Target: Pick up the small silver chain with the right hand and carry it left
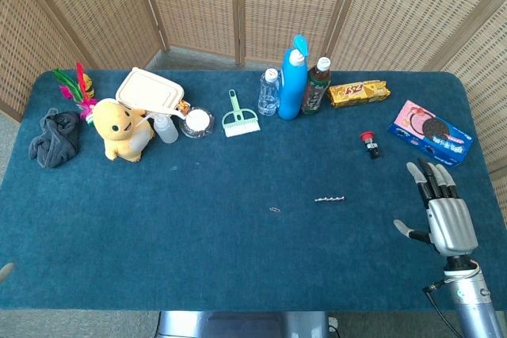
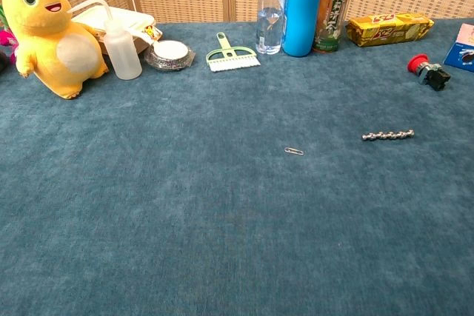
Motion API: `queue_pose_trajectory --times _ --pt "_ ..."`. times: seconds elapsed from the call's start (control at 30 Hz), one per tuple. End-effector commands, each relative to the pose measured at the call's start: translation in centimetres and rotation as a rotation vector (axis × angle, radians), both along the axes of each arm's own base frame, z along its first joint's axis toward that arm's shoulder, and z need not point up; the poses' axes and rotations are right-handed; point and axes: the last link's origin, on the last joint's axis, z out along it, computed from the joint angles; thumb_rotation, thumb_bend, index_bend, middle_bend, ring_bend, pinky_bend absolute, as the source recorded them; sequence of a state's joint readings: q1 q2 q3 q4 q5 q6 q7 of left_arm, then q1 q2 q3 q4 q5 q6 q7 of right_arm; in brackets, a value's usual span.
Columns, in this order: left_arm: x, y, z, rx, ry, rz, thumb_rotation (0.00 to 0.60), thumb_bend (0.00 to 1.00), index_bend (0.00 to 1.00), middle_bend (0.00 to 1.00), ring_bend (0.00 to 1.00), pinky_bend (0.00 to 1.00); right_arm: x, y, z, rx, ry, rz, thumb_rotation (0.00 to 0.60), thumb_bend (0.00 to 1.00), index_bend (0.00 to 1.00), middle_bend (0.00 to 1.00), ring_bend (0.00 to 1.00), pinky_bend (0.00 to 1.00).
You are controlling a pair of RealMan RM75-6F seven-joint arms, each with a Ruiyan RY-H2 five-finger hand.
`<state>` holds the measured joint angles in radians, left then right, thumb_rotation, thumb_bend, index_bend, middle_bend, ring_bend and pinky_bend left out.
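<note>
A small silver chain (image 1: 329,199) lies stretched out on the blue cloth, right of centre; the chest view shows the same chain (image 2: 387,135) as a short row of beads. My right hand (image 1: 441,211) hovers near the table's right front edge, well to the right of the chain, fingers spread and holding nothing. It does not show in the chest view. A sliver at the head view's lower left edge may be my left hand (image 1: 5,271); its state is unclear.
A paper clip (image 1: 275,210) lies left of the chain. A red-capped button (image 1: 369,143), cookie pack (image 1: 432,132) and snack bar (image 1: 359,93) sit behind my right hand. Bottles (image 1: 294,78), a green brush (image 1: 238,116), a yellow plush (image 1: 121,130) and a grey cloth (image 1: 55,138) line the back.
</note>
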<state>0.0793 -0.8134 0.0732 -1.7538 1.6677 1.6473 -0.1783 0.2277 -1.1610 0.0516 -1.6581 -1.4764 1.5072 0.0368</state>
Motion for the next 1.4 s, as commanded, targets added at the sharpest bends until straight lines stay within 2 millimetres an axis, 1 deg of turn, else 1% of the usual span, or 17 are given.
queue_pose_trajectory --times 0.03,0.23,0.3,0.33,0.37,0.5,0.7,0.83,0.93,0.97,1.03,1.07,1.1,1.13,1.23,1.27,1.4 --pt "0.0 0.0 0.1 0.003 -0.001 -0.002 0.600 0.36 0.00 0.00 0.00 0.05 0.0 0.0 0.1 0.000 -0.004 0.000 0.600 0.13 0.00 0.00 0.00 0.00" --pt "0.0 -0.1 0.3 0.012 -0.003 -0.004 0.600 0.36 0.00 0.00 0.00 0.05 0.2 0.1 -0.3 0.014 -0.002 0.015 0.600 0.14 0.00 0.00 0.00 0.00" --pt "0.0 -0.1 0.3 0.012 -0.005 -0.008 0.600 0.36 0.00 0.00 0.00 0.05 0.2 0.1 -0.6 0.044 0.006 0.016 0.600 0.19 0.02 0.00 0.00 0.00" --pt "0.0 -0.1 0.4 0.012 -0.004 -0.009 0.600 0.36 0.00 0.00 0.00 0.05 0.3 0.1 -0.9 0.067 0.009 0.015 0.600 0.21 0.04 0.00 0.00 0.00" --pt "0.0 -0.2 0.4 0.013 -0.002 -0.009 0.600 0.36 0.00 0.00 0.00 0.05 0.5 0.1 -1.1 0.081 0.008 0.017 0.600 0.23 0.07 0.00 0.00 0.00" --pt "0.1 -0.1 0.4 0.019 -0.002 -0.013 0.600 0.36 0.00 0.00 0.00 0.05 0.7 -0.4 -2.2 0.143 0.006 0.014 0.600 0.28 0.21 0.00 0.00 0.00" --pt "0.3 0.0 0.1 0.013 0.011 -0.017 0.600 0.36 0.00 0.00 0.00 0.05 0.7 -2.8 -5.0 0.205 0.052 -0.010 0.600 0.30 0.33 0.00 0.00 0.00" --pt "0.2 0.2 -0.1 0.011 0.021 -0.005 0.600 0.36 0.00 0.00 0.00 0.05 1.4 -4.3 -7.2 0.242 0.079 -0.008 0.600 0.30 0.33 0.00 0.00 0.00" --pt "0.1 0.5 -0.2 0.009 0.023 0.008 0.600 0.36 0.00 0.00 0.00 0.05 2.0 -5.1 -8.6 0.265 0.100 -0.008 0.600 0.30 0.30 0.00 0.00 0.00" --pt "0.0 0.5 -0.2 0.010 0.023 0.010 0.600 0.36 0.00 0.00 0.00 0.05 2.2 -5.3 -8.8 0.268 0.107 -0.008 0.600 0.30 0.28 0.00 0.00 0.00" --pt "-0.2 0.9 -0.2 0.008 0.025 0.027 0.600 0.36 0.00 0.00 0.00 0.05 3.0 -6.4 -10.3 0.305 0.159 -0.003 0.600 0.30 0.19 0.00 0.00 0.00" --pt "-0.3 1.0 -0.2 0.007 0.025 0.031 0.600 0.36 0.00 0.00 0.00 0.05 3.3 -6.8 -10.6 0.312 0.173 -0.006 0.600 0.30 0.14 0.00 0.00 0.00" --pt "-0.4 1.1 -0.2 0.006 0.025 0.035 0.600 0.36 0.00 0.00 0.00 0.05 3.6 -7.1 -10.8 0.315 0.181 -0.011 0.600 0.30 0.11 0.00 0.00 0.00" --pt "-0.5 1.2 -0.2 0.004 0.025 0.039 0.600 0.36 0.00 0.00 0.00 0.05 3.9 -7.4 -11.0 0.319 0.189 -0.015 0.600 0.30 0.10 0.00 0.00 0.00" --pt "-0.7 1.5 -0.2 0.003 0.023 0.048 0.600 0.36 0.00 0.00 0.00 0.05 4.5 -7.9 -11.4 0.329 0.207 -0.019 0.600 0.29 0.11 0.00 0.00 0.00" --pt "-0.8 1.5 -0.2 0.003 0.022 0.052 0.600 0.36 0.00 0.00 0.00 0.05 4.8 -8.0 -11.5 0.334 0.210 -0.018 0.600 0.29 0.14 0.00 0.00 0.00" --pt "-0.9 1.7 0.0 0.005 0.017 0.059 0.600 0.36 0.00 0.00 0.00 0.05 5.4 -8.4 -12.0 0.347 0.221 -0.020 0.600 0.29 0.31 0.00 0.00 0.00"
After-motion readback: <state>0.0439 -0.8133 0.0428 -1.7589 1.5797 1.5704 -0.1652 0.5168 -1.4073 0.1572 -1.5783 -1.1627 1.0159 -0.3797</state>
